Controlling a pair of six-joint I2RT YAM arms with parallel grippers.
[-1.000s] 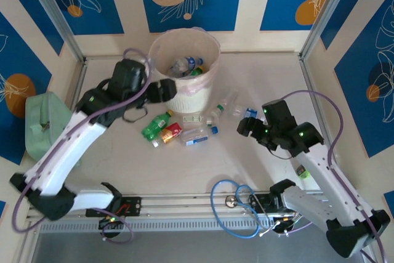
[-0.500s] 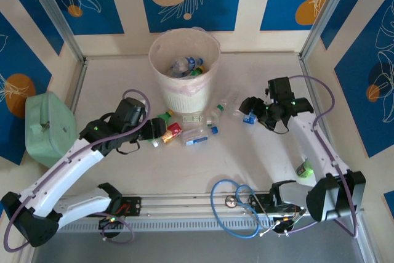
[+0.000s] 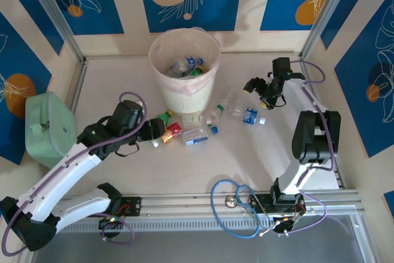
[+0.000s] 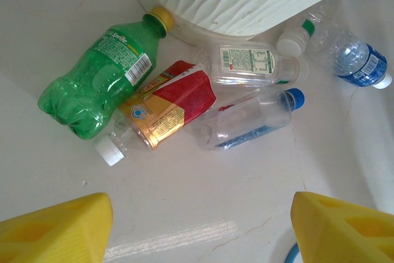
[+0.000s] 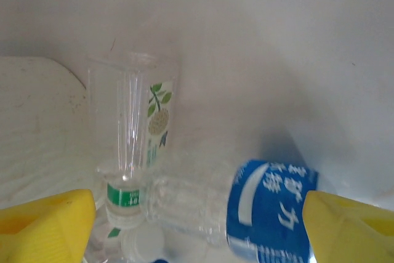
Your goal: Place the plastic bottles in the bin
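Desk (image 3: 246, 158) carried the bin (image 3: 184, 98) at far centre w/ some bottles (image 3: 186, 65) inside; left gripper (image 3: 158, 129) — spread wide, empty — hovered by the green bottle (image 4: 98, 78) & red-labelled bottle (image 4: 169, 106) at the bin's foot, right gripper (image 3: 250, 85) likewise spread, empty, near a blue-labelled bottle (image 5: 268, 207).

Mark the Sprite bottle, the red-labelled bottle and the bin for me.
Sprite bottle (image 4: 83, 89): left wrist view, green body.
red-labelled bottle (image 4: 184, 93): left wrist view, red label.
bin (image 3: 186, 95): top external view, front wall.
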